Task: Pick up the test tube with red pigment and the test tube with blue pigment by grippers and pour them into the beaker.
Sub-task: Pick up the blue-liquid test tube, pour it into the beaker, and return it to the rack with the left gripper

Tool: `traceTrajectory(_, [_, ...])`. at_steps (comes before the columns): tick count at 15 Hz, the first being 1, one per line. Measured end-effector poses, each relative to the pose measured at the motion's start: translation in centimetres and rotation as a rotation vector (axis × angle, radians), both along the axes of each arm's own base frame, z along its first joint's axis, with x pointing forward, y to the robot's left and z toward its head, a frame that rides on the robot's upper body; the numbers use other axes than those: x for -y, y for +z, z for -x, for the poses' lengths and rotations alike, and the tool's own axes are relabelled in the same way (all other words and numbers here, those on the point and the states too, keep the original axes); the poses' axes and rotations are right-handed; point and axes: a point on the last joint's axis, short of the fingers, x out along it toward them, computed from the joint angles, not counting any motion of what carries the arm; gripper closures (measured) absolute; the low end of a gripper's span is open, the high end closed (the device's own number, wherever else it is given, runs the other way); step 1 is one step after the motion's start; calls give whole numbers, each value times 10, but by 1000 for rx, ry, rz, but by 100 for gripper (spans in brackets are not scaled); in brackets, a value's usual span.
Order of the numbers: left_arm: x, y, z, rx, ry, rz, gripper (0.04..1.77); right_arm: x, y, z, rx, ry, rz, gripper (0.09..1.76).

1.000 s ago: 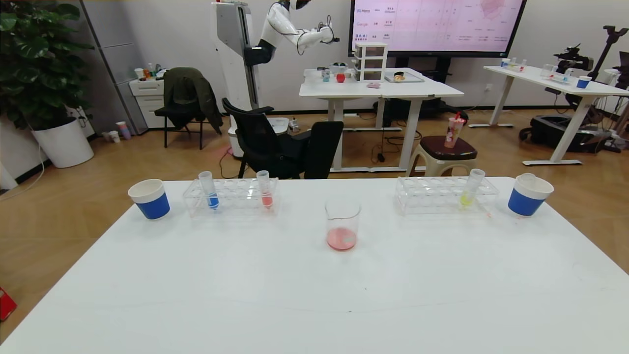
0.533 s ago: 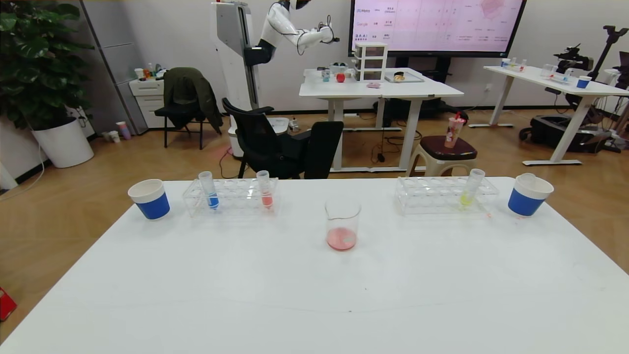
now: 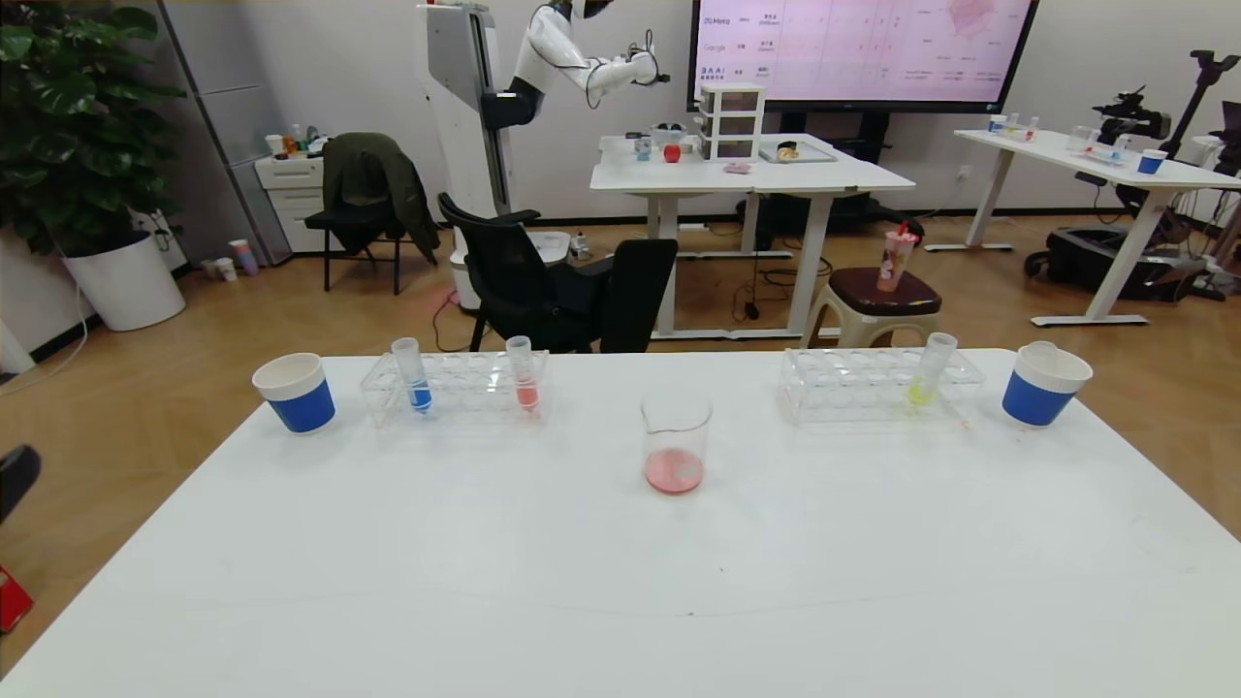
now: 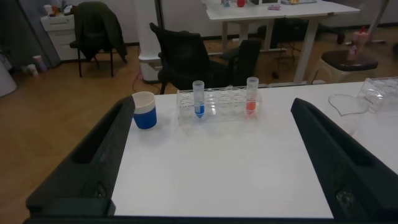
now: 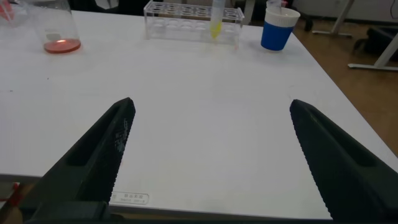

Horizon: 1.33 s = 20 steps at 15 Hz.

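Clear tubes and a glass beaker stand on a smooth white table, both grippers spread wide and holding nothing.

The blue tube and the red tube, slim clear plastic with short bright liquid columns, stand upright in a see-through rack at the far left. The beaker, cylindrical with a pouring lip, sits mid-table with a shallow pink-red layer at its bottom. A second rack on the right holds a yellow tube. Blue-banded paper cups flank the racks. The left gripper hangs off the table's near left edge, its matte black tapered fingers facing the rack; the right gripper hangs over the near right.
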Motion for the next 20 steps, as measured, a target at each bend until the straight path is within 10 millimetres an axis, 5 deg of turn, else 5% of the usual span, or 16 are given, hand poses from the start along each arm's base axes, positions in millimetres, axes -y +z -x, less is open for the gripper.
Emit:
traceTrajectory(7, [-1,-5,-89,-102,10,3,6,0,0,0,0,0,0,11])
traceTrajectory(20, [1,-56,-178,-157,32,0,6,0,0,0,0,0,0,11])
